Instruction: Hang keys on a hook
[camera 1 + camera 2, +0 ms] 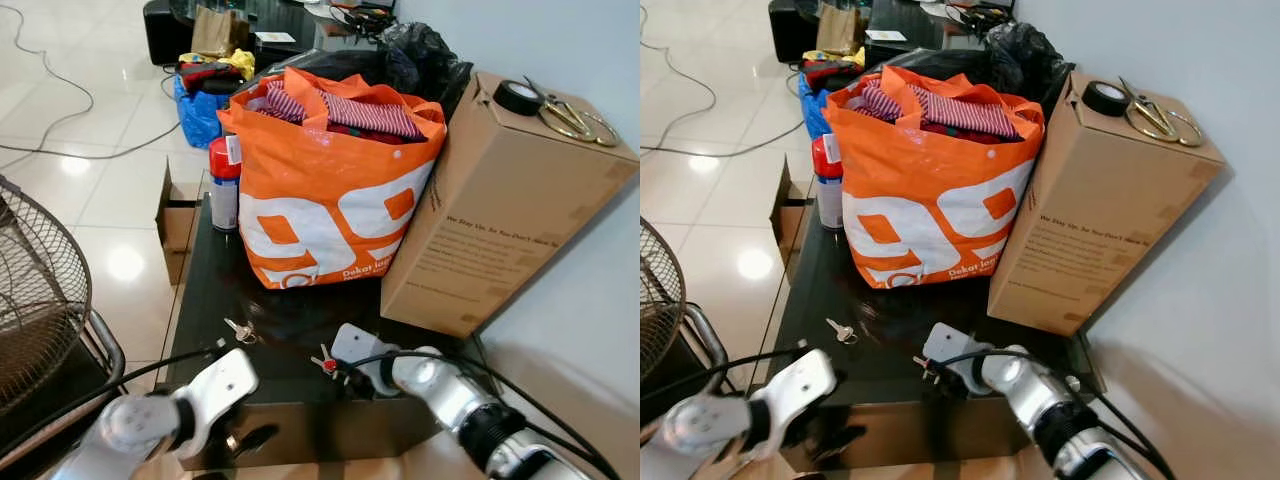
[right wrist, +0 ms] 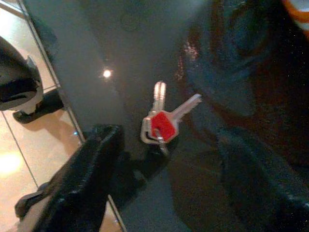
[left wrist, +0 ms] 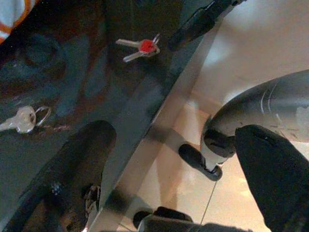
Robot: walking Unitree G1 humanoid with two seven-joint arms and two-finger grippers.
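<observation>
A small bunch of keys with a red head (image 1: 325, 362) (image 2: 161, 123) lies on the glossy black table (image 1: 210, 290) near its front edge. My right gripper (image 1: 347, 378) (image 2: 169, 164) is open right at the bunch, one finger (image 2: 82, 179) over the table's edge and the other finger (image 2: 260, 179) over the table top, with the keys just ahead between them. A single silver key on a ring (image 1: 240, 330) (image 3: 21, 119) lies a little to the left. My left gripper (image 1: 245, 438) (image 3: 174, 164) is open at the table's front edge, below the silver key, holding nothing.
An orange shopping bag of clothes (image 1: 330, 190) and a cardboard box (image 1: 500, 200) with a tape roll and scissors on top fill the back of the table. A red-capped spray can (image 1: 224, 185) stands left of the bag. A fan grille (image 1: 40, 290) is at left, a white wall at right.
</observation>
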